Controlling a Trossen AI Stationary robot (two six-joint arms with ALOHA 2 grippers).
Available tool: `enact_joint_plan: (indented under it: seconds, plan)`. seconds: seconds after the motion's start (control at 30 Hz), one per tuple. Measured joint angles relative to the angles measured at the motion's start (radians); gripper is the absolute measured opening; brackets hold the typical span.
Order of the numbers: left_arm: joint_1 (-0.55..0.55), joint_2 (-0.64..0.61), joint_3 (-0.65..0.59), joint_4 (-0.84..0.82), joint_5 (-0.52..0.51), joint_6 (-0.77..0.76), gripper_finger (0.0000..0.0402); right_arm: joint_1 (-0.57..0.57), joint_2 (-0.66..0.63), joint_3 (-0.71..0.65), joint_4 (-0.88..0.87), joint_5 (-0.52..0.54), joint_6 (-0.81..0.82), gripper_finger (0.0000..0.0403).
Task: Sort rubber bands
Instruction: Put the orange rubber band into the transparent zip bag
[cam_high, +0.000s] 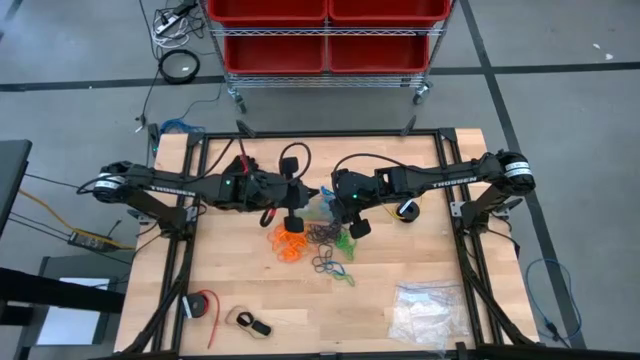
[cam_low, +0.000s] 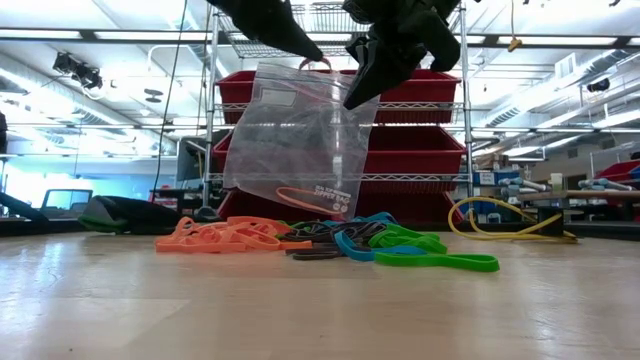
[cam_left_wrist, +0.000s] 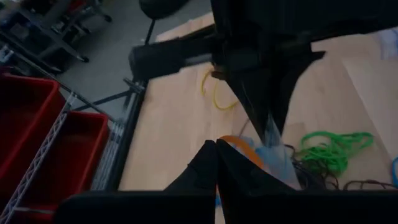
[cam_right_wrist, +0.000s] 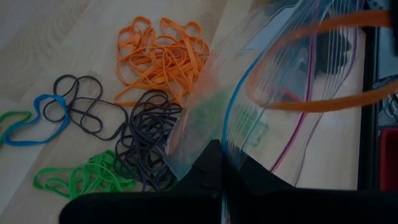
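A clear zip bag (cam_low: 300, 130) hangs above a pile of rubber bands on the table: orange (cam_high: 288, 243), black (cam_high: 322, 233), green (cam_high: 345, 243) and blue (cam_low: 350, 245). One orange band (cam_low: 305, 198) lies in the bag's bottom. My right gripper (cam_low: 362, 90) is shut on the bag's top right corner. My left gripper (cam_low: 312, 55) is shut at the middle of the bag's mouth, with a small orange loop (cam_low: 315, 63) at its tips. My left gripper pinches the top of an orange band (cam_left_wrist: 239, 144) between its fingertips, slanting down from the table's left, right at the bag's top edge. Whether it also touches the bag's edge I cannot tell. My right gripper pinches the bag's top edge (cam_right_wrist: 231, 163) near one corner between its two fingers, from above, slanting down. The bag hangs below the fingers, clear of the table and the bands.
A pile of empty clear bags lies at the near right. A yellow cable (cam_low: 500, 225) lies at the far right. A red loop (cam_high: 203, 305) and a small dark part (cam_high: 252, 323) lie at the near left. Red bins (cam_high: 325, 30) stand beyond the far edge.
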Motion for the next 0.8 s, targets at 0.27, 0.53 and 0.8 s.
enact_joint_plan:
  seconds: [0.27, 0.53, 0.8]
  plan:
    - [-0.002, 0.000, 0.000, -0.058, 0.001, -0.034, 0.0117, 0.000, 0.000, 0.000, -0.005, 0.000, 0.000, 0.0000]
    - [-0.006, -0.053, 0.000, -0.141, -0.037, -0.083, 0.0198, 0.000, 0.000, 0.000, -0.010, 0.000, 0.000, 0.0000]
    - [-0.029, -0.261, -0.035, -0.204, -0.049, -0.192, 0.0204, 0.000, 0.000, 0.000, -0.023, 0.000, 0.000, 0.0000]
